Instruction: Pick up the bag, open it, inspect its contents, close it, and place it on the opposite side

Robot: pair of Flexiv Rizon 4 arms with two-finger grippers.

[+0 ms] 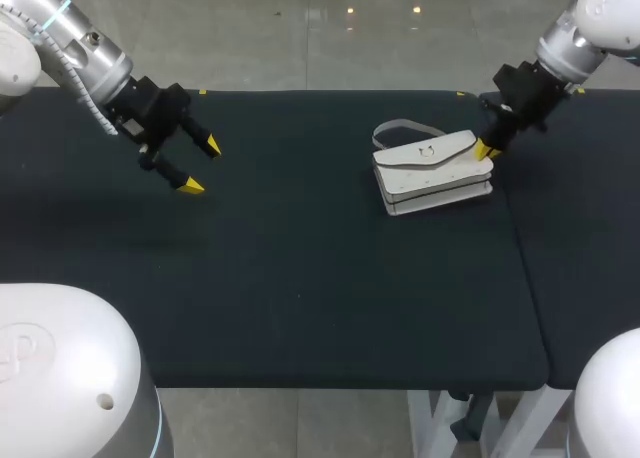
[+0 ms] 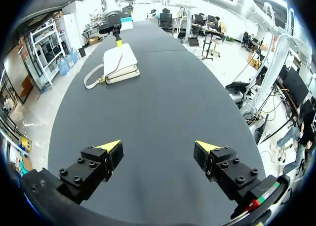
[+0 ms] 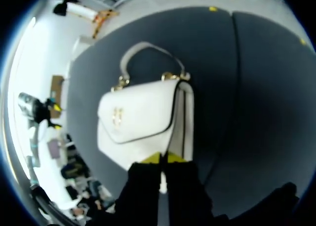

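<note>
— What furniture stands here?
— A long table with a matt black cloth top [image 1: 300,278]. A second black-topped table [image 1: 590,248] adjoins it on the right.
— Anything else?
— White metal legs [image 1: 430,418] under the near edge and small yellow marks [image 1: 203,92] along the far edge.

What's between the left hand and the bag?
Nothing visible. Only bare table lies between the left hand and the bag. The right hand sits at the bag's far end, out of that path.

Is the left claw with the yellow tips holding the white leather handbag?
No: the left gripper is open and empty, far from the white leather handbag.
</note>
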